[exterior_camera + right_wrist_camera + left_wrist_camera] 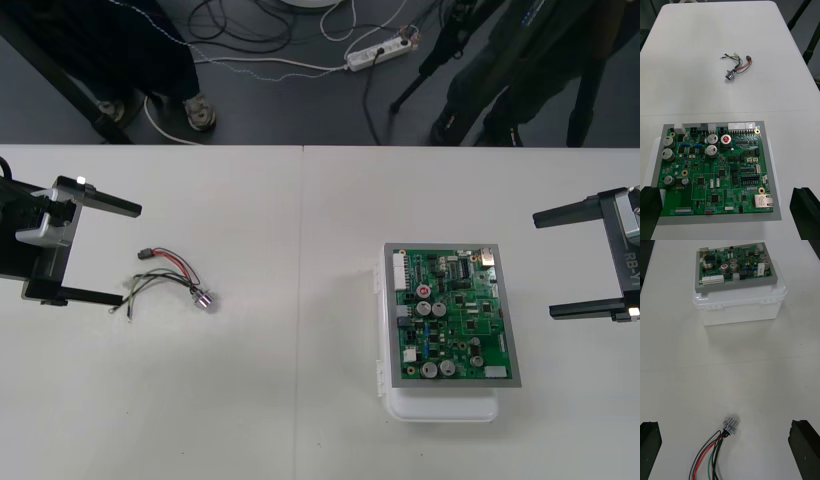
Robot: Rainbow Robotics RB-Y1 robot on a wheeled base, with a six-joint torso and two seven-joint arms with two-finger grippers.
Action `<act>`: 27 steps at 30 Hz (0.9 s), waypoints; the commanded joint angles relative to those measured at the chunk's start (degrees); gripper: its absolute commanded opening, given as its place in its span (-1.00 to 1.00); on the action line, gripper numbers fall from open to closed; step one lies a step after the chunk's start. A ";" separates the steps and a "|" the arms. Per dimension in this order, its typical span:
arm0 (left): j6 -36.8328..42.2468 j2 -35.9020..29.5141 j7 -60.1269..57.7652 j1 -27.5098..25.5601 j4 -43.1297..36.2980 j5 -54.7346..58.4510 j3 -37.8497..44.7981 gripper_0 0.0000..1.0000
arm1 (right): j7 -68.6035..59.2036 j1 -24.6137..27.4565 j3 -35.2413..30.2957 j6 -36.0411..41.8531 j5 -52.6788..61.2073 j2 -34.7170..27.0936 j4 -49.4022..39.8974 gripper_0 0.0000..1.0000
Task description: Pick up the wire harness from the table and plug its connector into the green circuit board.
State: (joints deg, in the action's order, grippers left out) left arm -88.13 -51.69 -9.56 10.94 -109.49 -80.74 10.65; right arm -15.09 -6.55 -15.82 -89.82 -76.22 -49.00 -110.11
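Start of the pick. The wire harness (165,280) lies loose on the worktop (300,400), just beyond the tips of the left gripper (128,254), whose fingers are spread wide with nothing between them. The small black plug (147,254) lies nearest that gripper, and the round metal socket (206,299) lies on the side toward the circuit board (450,315). The board rests on a white base (440,408), well apart from the harness, with no wire attached. The right gripper (544,265) waits beside the board, likewise wide open and empty. Probable hazards: the thin wires lie flat and curled, so a closing gripper may catch a single strand or nudge the bundle aside. A grasp on the wires, not on the plug, would leave the plug dangling at an uncertain angle, with the heavier socket swinging. A tilted plug pressed down could miss its connector or shift the base.
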 commanded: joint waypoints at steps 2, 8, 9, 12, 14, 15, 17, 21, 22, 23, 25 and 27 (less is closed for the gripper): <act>-1.87 0.71 -3.71 -0.83 -0.55 0.67 -0.46 1.00 | 2.52 1.98 1.67 -0.18 -0.59 -0.22 0.25 1.00; -1.87 3.70 -3.63 -4.17 1.20 0.23 -2.04 1.00 | 2.52 2.42 1.58 -0.18 -0.59 0.40 -0.19 1.00; -1.87 3.61 -3.63 -4.17 1.20 0.23 -1.95 1.00 | 2.52 2.42 1.67 -0.18 -0.59 0.40 -0.19 1.00; -1.87 3.88 -3.63 -4.52 1.20 -0.21 -2.04 1.00 | 2.52 2.42 1.67 -0.18 -0.59 0.40 -0.19 1.00; -1.87 3.88 -3.63 -4.52 1.20 -0.29 -2.04 1.00 | 2.69 2.42 1.67 -0.18 -0.50 0.40 -0.19 1.00; -1.87 3.88 -3.63 -4.52 1.20 -0.47 -2.04 1.00 | 2.78 2.42 1.67 -0.18 -0.59 0.40 -0.19 1.00; -1.87 3.88 -3.63 -4.43 1.20 -0.56 -1.95 1.00 | 2.87 2.68 1.58 -0.18 -0.42 0.48 -0.19 1.00; -1.87 3.88 -3.01 -3.38 1.20 -1.35 -1.95 1.00 | 3.31 3.03 1.58 -0.18 0.64 1.54 -0.01 1.00; -1.87 3.88 -2.92 -3.20 1.20 -1.35 -1.86 1.00 | 3.40 3.03 1.58 -0.18 0.73 1.72 0.16 1.00; -1.87 3.79 -2.66 -2.85 1.20 -1.35 -1.86 1.00 | 3.57 3.03 1.58 -0.18 1.17 2.15 0.34 1.00; -1.87 3.35 -2.04 -2.06 1.20 -1.44 -1.86 1.00 | 3.75 3.03 1.32 -0.18 1.87 3.03 0.69 1.00; -1.87 3.00 -1.52 -1.44 1.20 -1.44 -1.86 1.00 | 3.93 3.03 0.96 -0.18 2.48 3.74 0.78 1.00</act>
State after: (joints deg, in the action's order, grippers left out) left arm -88.15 -48.46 -9.56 7.51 -108.15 -81.81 9.47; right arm -14.92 -4.30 -14.39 -89.82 -75.51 -47.09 -109.42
